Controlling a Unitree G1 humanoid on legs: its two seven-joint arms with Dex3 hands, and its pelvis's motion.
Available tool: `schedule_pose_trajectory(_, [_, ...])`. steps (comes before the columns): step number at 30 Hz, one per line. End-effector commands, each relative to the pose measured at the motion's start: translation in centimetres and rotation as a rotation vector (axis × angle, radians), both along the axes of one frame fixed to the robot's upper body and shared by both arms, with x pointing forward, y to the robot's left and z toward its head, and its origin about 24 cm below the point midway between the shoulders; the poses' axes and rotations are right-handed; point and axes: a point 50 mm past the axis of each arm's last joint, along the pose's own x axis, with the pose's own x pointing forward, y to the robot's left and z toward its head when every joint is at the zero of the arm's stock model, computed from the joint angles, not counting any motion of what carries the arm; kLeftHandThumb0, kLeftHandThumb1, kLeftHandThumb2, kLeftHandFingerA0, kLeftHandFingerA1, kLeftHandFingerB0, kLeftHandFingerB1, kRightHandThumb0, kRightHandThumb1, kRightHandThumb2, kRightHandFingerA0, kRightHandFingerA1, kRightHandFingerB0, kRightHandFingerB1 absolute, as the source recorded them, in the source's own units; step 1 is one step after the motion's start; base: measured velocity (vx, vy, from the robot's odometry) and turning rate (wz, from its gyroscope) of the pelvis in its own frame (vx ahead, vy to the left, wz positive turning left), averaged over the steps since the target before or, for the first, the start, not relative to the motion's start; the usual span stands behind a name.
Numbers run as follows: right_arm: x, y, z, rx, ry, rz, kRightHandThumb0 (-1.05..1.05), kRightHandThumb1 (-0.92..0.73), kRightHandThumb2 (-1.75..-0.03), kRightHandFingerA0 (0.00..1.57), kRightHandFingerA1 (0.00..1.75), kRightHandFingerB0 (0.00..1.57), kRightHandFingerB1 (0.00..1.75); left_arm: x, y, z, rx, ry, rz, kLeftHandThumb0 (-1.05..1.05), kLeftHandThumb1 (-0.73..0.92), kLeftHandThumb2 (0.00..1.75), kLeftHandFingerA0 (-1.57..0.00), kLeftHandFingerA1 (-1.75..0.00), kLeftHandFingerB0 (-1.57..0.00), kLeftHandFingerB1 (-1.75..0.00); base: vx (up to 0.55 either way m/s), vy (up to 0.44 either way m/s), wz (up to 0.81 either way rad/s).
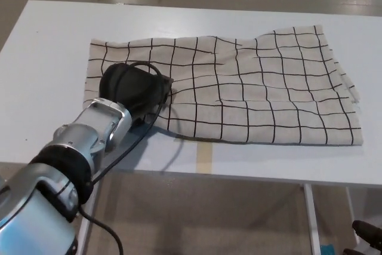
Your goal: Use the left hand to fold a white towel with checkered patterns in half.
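A white towel [250,88] with black checks lies spread on a white table [54,46]. It covers most of the middle of the table and runs out toward the table's right edge. The cloth is wavy and a bit lumpy, not flat.

The left hand [132,91] sits on the towel's left part, near its front edge. The hand looks curled down on the cloth there – and it has closed on the towel. The silver arm [89,138] comes in from the table's front left corner, and a black cable [158,117] loops beside it.

A strip of tan tape [205,159] shows on the table just in front of the towel.
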Motion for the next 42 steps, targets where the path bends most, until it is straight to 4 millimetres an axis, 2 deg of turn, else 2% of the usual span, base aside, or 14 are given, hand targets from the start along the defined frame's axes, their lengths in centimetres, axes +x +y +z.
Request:
schedule_pose_trajectory(1, [-0.3, -0.3, -0.1, -0.005, 0.028, 0.004, -0.35, -0.58, -0.57, 0.56, 0.64, 0.66, 0.54, -0.2, 1.7, 0.2, 0.048, -0.009, -0.022, -0.17, 0.63, 0.56, -0.73, -1.75, -0.48, -1.75, 0.0, 0.0, 0.0])
schedule_pose_trajectory(4, [-0.2, -0.4, -0.2, -0.004, 0.031, 0.007, -0.36, -0.57, -0.57, 0.56, 0.63, 0.67, 0.54, 0.0, 2.1, 0.7, 0.062, -0.016, -0.023, -0.16, 0.64, 0.56, -0.72, -1.75, -0.49, -1.75, 0.0, 0.0, 0.0])
schedule_pose_trajectory(8, [-0.3, -0.5, -0.2, -0.022, 0.039, 0.022, -0.38, -0.57, -0.58, 0.57, 0.61, 0.68, 0.53, 1.0, 5.1, 4.1, 0.117, -0.083, 0.021, -0.16, 0.63, 0.57, -0.74, -1.75, -0.54, -1.74, 0.0, 0.0, 0.0])
schedule_pose_trajectory(16, [-0.4, -0.7, -0.1, -0.032, 0.038, 0.015, -0.38, -0.57, -0.58, 0.57, 0.61, 0.69, 0.53, 1.4, 7.5, 8.5, 0.103, -0.26, 0.031, -0.23, 0.62, 0.56, -0.78, -1.75, -0.59, -1.72, 0.0, 0.0, 0.0])
schedule_pose_trajectory(24, [-0.4, -0.6, -0.1, -0.027, 0.038, 0.014, -0.38, -0.57, -0.58, 0.57, 0.61, 0.69, 0.54, 1.4, 7.4, 9.1, 0.099, -0.298, 0.013, -0.24, 0.62, 0.56, -0.78, -1.75, -0.6, -1.72, 0.0, 0.0, 0.0])
schedule_pose_trajectory(25, [-0.4, -0.6, -0.1, -0.033, 0.043, 0.016, -0.38, -0.57, -0.58, 0.57, 0.61, 0.69, 0.53, 1.4, 7.0, 9.8, 0.096, -0.329, -0.01, -0.34, 0.46, 0.79, -1.13, -1.43, -0.92, -1.32, 0.0, 0.0, 0.0])
schedule_pose_trajectory(28, [-0.9, -0.3, -0.3, -0.017, 0.048, -0.003, -0.38, -0.58, -0.57, 0.59, 0.6, 0.7, 0.53, 1.7, 1.9, 12.6, 0.048, -0.474, -0.214, -0.4, 0.45, 0.78, -1.13, -1.45, -0.93, -1.34, 0.0, 0.0, 0.0])
schedule_pose_trajectory(29, [-0.8, -0.2, -0.3, -0.02, 0.045, -0.001, -0.38, -0.58, -0.57, 0.59, 0.6, 0.7, 0.53, 1.6, 1.0, 12.9, 0.042, -0.484, -0.251, -0.31, 0.63, 0.57, -0.81, -1.75, -0.6, -1.75, 0.0, 0.0, 0.08])
schedule_pose_trajectory(32, [-0.7, -0.1, -0.2, -0.034, 0.037, 0.007, -0.38, -0.58, -0.57, 0.59, 0.6, 0.7, 0.52, 1.1, -2.7, 13.3, 0.041, -0.477, -0.369, -0.3, 0.61, 0.56, -0.82, -1.75, -0.61, -1.74, 0.0, 0.0, 0.0])
schedule_pose_trajectory(34, [-0.7, 0.0, -0.2, -0.035, 0.032, 0.009, -0.38, -0.57, -0.58, 0.58, 0.59, 0.71, 0.52, 1.0, -3.3, 13.4, 0.042, -0.469, -0.393, -0.3, 0.6, 0.56, -0.82, -1.75, -0.62, -1.73, 0.0, 0.0, 0.0])
schedule_pose_trajectory(35, [-0.6, 0.0, -0.1, -0.041, 0.028, 0.015, -0.38, -0.57, -0.58, 0.59, 0.6, 0.71, 0.52, 0.6, -5.1, 13.6, 0.055, -0.462, -0.455, -0.34, 0.38, 0.73, -1.14, -1.45, -0.93, -1.32, 0.0, 0.0, 0.0])
schedule_pose_trajectory(40, [-0.3, 0.0, 0.1, -0.038, 0.029, 0.014, -0.39, -0.59, -0.58, 0.62, 0.61, 0.7, 0.5, -0.6, -8.9, 13.7, 0.092, -0.473, -0.601, -0.32, 0.37, 0.73, -1.15, -1.44, -0.95, -1.31, 0.0, 0.0, 0.0])
schedule_pose_trajectory(41, [-0.2, 0.1, 0.1, -0.029, 0.027, 0.011, -0.39, -0.58, -0.58, 0.62, 0.61, 0.7, 0.5, -1.0, -9.8, 13.7, 0.109, -0.471, -0.64, -0.25, 0.54, 0.56, -0.81, -1.75, -1.03, -0.99, 0.0, 0.0, 0.0])
schedule_pose_trajectory(42, [-0.1, 0.1, 0.1, -0.02, 0.025, 0.01, -0.39, -0.58, -0.58, 0.62, 0.61, 0.7, 0.5, -1.2, -10.3, 13.7, 0.114, -0.469, -0.662, -0.25, 0.54, 0.56, -0.81, -1.75, -1.03, -0.99, 0.0, 0.0, 0.0])
